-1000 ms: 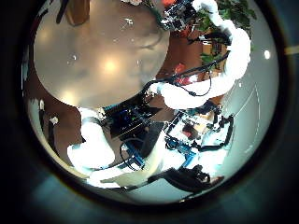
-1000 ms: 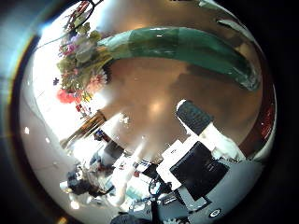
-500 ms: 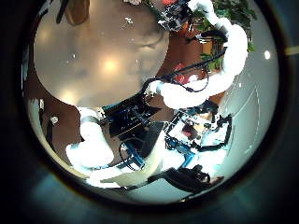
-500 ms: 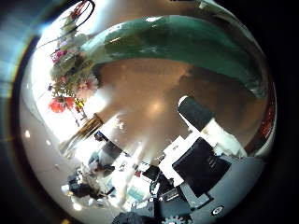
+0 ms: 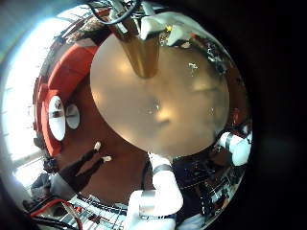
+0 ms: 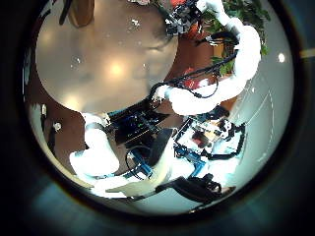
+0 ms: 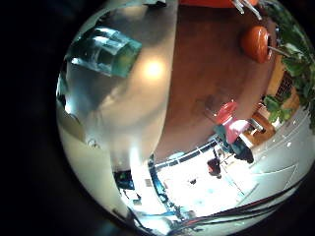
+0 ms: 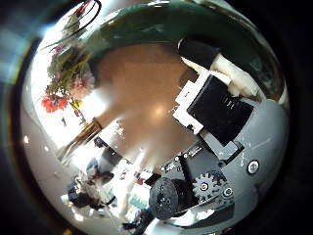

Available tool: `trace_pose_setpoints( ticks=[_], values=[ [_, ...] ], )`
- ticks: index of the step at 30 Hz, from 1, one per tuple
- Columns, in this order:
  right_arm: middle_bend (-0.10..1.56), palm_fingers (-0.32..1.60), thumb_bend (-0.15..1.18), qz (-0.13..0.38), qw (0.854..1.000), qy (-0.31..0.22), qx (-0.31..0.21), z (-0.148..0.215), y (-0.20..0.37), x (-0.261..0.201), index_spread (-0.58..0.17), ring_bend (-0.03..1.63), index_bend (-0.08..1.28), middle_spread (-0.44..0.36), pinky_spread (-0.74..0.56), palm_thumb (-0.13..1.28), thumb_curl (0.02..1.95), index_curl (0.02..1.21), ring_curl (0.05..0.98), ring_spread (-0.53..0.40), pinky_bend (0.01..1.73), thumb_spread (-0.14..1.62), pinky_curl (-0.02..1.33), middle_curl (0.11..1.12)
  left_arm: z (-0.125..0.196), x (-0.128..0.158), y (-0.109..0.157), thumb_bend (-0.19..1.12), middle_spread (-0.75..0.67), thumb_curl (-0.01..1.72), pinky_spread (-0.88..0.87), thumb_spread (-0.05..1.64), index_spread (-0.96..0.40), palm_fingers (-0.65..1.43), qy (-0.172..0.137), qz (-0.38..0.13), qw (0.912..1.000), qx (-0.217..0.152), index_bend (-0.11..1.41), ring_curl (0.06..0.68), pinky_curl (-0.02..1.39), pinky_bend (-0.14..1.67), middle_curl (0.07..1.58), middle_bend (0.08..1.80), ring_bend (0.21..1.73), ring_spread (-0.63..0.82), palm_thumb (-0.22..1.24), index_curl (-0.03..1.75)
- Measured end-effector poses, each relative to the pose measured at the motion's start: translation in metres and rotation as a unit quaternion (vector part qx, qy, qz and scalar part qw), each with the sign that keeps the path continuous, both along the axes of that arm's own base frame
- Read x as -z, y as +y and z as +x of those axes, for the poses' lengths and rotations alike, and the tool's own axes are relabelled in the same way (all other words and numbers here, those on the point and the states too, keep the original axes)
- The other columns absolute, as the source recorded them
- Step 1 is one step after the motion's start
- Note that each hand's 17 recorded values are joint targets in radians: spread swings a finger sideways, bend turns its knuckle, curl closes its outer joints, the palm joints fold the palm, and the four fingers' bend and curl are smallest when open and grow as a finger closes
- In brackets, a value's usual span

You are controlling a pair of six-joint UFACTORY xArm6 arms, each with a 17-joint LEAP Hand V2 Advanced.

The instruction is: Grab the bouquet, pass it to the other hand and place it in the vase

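The bouquet [image 8: 147,22] lies close across my right palm: its wrapped stems fill one edge of the right thumb side palm view, with the flowers [image 8: 61,83] at one end. My right hand [image 8: 220,103] curls its fingers [image 8: 196,51] in against the wrap. The wrap's cut end [image 7: 103,51] shows over the table in the right little finger side view. The vase [image 5: 144,43] stands upright on the round table [image 5: 163,105]. In the left thumb side view, my right hand [image 6: 187,15] is low over the table, away from the vase [image 6: 81,10]. My left hand is high above the table.
The round table [image 6: 98,59] carries a few small scraps [image 6: 133,22] near the vase. Chairs and furniture stand around it on the floor [image 5: 72,81]. My right arm [image 6: 212,84] reaches in over the table's edge.
The right palm has moved closer to the bouquet's wrap, which now fills more of its view. The right hand's fingers have curled in toward the wrap. The left views are nearly unchanged.
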State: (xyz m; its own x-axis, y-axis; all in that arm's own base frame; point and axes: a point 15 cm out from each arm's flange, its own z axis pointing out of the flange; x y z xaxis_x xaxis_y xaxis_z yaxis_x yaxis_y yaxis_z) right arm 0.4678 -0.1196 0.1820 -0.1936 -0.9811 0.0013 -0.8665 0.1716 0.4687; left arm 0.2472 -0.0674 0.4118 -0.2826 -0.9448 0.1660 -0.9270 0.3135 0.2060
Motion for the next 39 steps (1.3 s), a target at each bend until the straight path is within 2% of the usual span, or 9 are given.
trace_pose_setpoints(
  ticks=[2, 8, 16, 19, 22, 26, 29, 32, 39],
  values=[
    [0.92, 1.23, 0.00, -0.003, 1.000, -0.008, 0.000, 0.001, 0.000, -0.007, -0.470, 1.24, 0.70, -0.277, -0.30, 0.95, 0.53, 0.65, 0.533, -0.256, 1.26, 0.95, 0.46, 0.76, 0.000, 0.000, 0.000, -0.02, 0.43, 0.28, 0.54, 1.11, 0.10, 0.10, -0.001, 0.000, 1.0000, -0.001, 0.17, 0.201, 0.30, 0.20, 0.33, 0.20, 0.47, 0.58, 0.14, 0.33],
    [1.14, 1.16, 0.00, -0.016, 0.998, -0.067, 0.000, -0.001, -0.001, -0.045, -0.432, 1.35, 0.96, -0.267, -0.24, 1.05, 0.57, 0.83, 0.613, -0.241, 1.39, 0.92, 0.56, 0.88, -0.001, -0.002, 0.001, -0.02, 0.42, 0.28, 0.54, 1.11, 0.10, 0.10, -0.002, -0.001, 1.0000, 0.001, 0.17, 0.201, 0.30, 0.20, 0.33, 0.19, 0.47, 0.58, 0.14, 0.33],
    [1.27, 1.11, 0.04, -0.020, 0.986, -0.163, -0.024, -0.015, 0.005, -0.114, -0.364, 1.43, 1.09, -0.220, -0.19, 1.18, 0.66, 0.94, 0.678, -0.220, 1.42, 0.93, 0.64, 0.94, 0.001, -0.004, 0.002, -0.02, 0.42, 0.28, 0.54, 1.11, 0.10, 0.10, -0.006, -0.003, 1.0000, 0.001, 0.17, 0.201, 0.30, 0.20, 0.33, 0.19, 0.47, 0.58, 0.14, 0.33],
    [1.29, 1.10, 0.04, 0.012, 0.979, -0.201, -0.024, -0.019, 0.020, -0.139, -0.347, 1.44, 1.10, -0.207, -0.18, 1.19, 0.69, 0.95, 0.688, -0.214, 1.42, 0.93, 0.66, 0.94, 0.005, -0.004, 0.002, -0.02, 0.42, 0.28, 0.54, 1.11, 0.10, 0.10, -0.009, -0.004, 1.0000, 0.002, 0.17, 0.201, 0.30, 0.20, 0.33, 0.19, 0.46, 0.58, 0.15, 0.33],
    [1.31, 1.11, 0.04, 0.073, 0.968, -0.240, -0.009, -0.021, 0.033, -0.162, -0.327, 1.45, 1.12, -0.191, -0.17, 1.20, 0.73, 0.97, 0.698, -0.207, 1.40, 0.93, 0.68, 0.93, 0.009, -0.003, 0.003, -0.02, 0.42, 0.28, 0.54, 1.11, 0.09, 0.12, -0.010, -0.008, 0.9999, 0.001, 0.17, 0.200, 0.30, 0.20, 0.33, 0.20, 0.46, 0.57, 0.15, 0.33],
    [1.32, 1.11, 0.04, 0.167, 0.943, -0.286, 0.023, -0.029, 0.041, -0.195, -0.307, 1.46, 1.12, -0.177, -0.16, 1.21, 0.77, 0.98, 0.704, -0.202, 1.39, 0.92, 0.71, 0.92, 0.015, -0.003, -0.002, -0.02, 0.39, 0.28, 0.53, 1.11, 0.08, 0.16, -0.002, -0.036, 0.9993, -0.005, 0.18, 0.200, 0.30, 0.19, 0.34, 0.20, 0.46, 0.56, 0.15, 0.33],
    [1.33, 1.11, 0.04, 0.246, 0.919, -0.306, 0.043, -0.043, 0.048, -0.223, -0.292, 1.47, 1.12, -0.167, -0.16, 1.22, 0.81, 0.98, 0.707, -0.198, 1.37, 0.92, 0.73, 0.92, 0.021, -0.006, -0.009, -0.02, 0.38, 0.28, 0.52, 1.11, 0.08, 0.18, 0.003, -0.074, 0.9971, -0.019, 0.18, 0.198, 0.30, 0.19, 0.34, 0.20, 0.46, 0.55, 0.15, 0.34],
    [1.34, 1.11, 0.04, 0.321, 0.888, -0.323, 0.060, -0.057, 0.054, -0.253, -0.283, 1.47, 1.12, -0.162, -0.15, 1.22, 0.83, 0.99, 0.709, -0.196, 1.36, 0.91, 0.74, 0.91, 0.029, -0.010, -0.010, -0.02, 0.36, 0.28, 0.51, 1.12, 0.08, 0.21, 0.002, -0.112, 0.9929, -0.040, 0.19, 0.199, 0.29, 0.18, 0.35, 0.21, 0.47, 0.54, 0.16, 0.35],
    [1.35, 1.11, 0.03, 0.479, 0.802, -0.351, 0.061, -0.089, 0.072, -0.323, -0.263, 1.48, 1.13, -0.151, -0.16, 1.21, 0.90, 0.99, 0.712, -0.192, 1.33, 0.91, 0.79, 0.90, 0.054, -0.016, -0.026, -0.02, 0.32, 0.28, 0.48, 1.12, 0.08, 0.27, 0.004, -0.205, 0.9763, -0.069, 0.17, 0.205, 0.29, 0.19, 0.36, 0.22, 0.50, 0.50, 0.16, 0.35]
  ],
)
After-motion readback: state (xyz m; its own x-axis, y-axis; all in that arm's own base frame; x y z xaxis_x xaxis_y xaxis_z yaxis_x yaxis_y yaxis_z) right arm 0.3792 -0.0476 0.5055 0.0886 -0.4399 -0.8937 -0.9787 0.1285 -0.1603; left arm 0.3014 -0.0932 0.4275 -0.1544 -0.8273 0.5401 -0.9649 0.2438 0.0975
